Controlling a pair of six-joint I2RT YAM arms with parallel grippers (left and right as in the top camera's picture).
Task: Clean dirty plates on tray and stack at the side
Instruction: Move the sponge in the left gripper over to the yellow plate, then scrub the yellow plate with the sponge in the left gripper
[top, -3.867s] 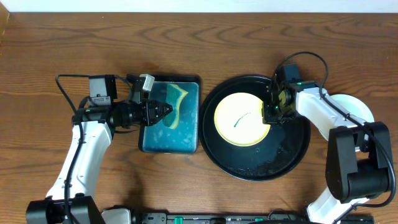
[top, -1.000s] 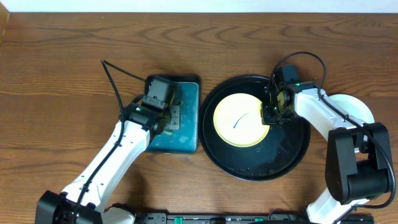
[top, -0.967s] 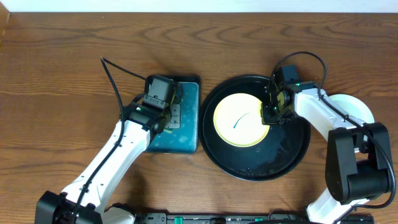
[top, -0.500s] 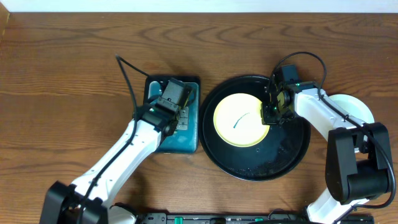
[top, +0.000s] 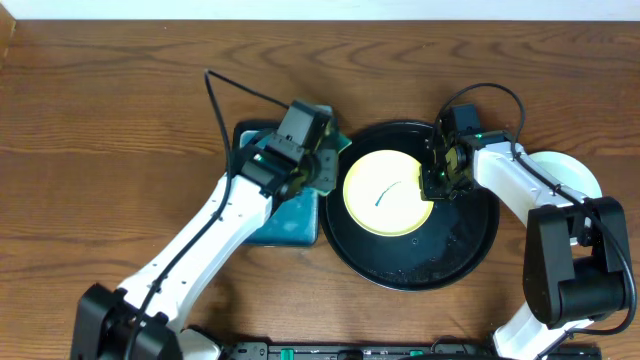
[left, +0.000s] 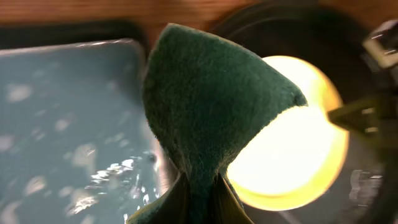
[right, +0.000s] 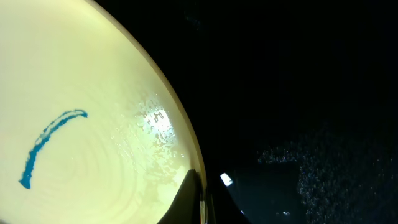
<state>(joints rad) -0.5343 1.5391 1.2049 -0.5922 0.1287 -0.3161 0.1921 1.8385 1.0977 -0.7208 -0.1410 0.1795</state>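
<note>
Our left gripper (left: 200, 194), clamped on the sponge (left: 211, 106), has swung toward the yellow plate (top: 385, 195), which our right gripper (top: 436, 186) pinches at its rim.

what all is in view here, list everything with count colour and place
table: one, brown wood, under everything
tray: one, black, centre right
yellow plate: one, pale yellow, on the tray
smear: one, teal, on the yellow plate
dish: one, teal, left of the tray
sponge: one, green, over the dish's edge nearest the tray
white plate: at least one, white, right of the tray, partly hidden
left tool: one, shut on the sponge
right tool: one, shut on the yellow plate's rim
</note>
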